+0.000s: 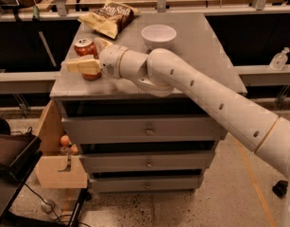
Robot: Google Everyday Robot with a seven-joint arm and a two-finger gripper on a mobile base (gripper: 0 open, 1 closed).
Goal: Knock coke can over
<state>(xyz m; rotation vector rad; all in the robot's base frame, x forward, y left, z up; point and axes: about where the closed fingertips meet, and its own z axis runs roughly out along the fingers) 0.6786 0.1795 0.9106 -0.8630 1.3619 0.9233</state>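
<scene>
At the nine o'clock edge of the grey cabinet surface [201, 56] the coke can [86, 49] stands with its silver top up, close to the front left corner. The pincer [81, 65] lies across the front of the can, at its six o'clock, hiding the can's lower part and pointing toward nine o'clock. It does not look to be touching the can yet. The pincer is spread.

Toward twelve o'clock from the can, at the far left corner, the tan Sea Salt chip bag [108, 18] lies flat. At about two o'clock from the can, apart from it, sits the white bowl [158, 35], upright.

The white arm [206, 96] comes in from five o'clock, low at the right edge, and slopes up across the cabinet's front right corner. It bends at a rounded joint near the surface's middle front, and its wrist then runs level toward the can. Off the surface at three o'clock, a small clear bottle [278, 58] stands on a ledge.
</scene>
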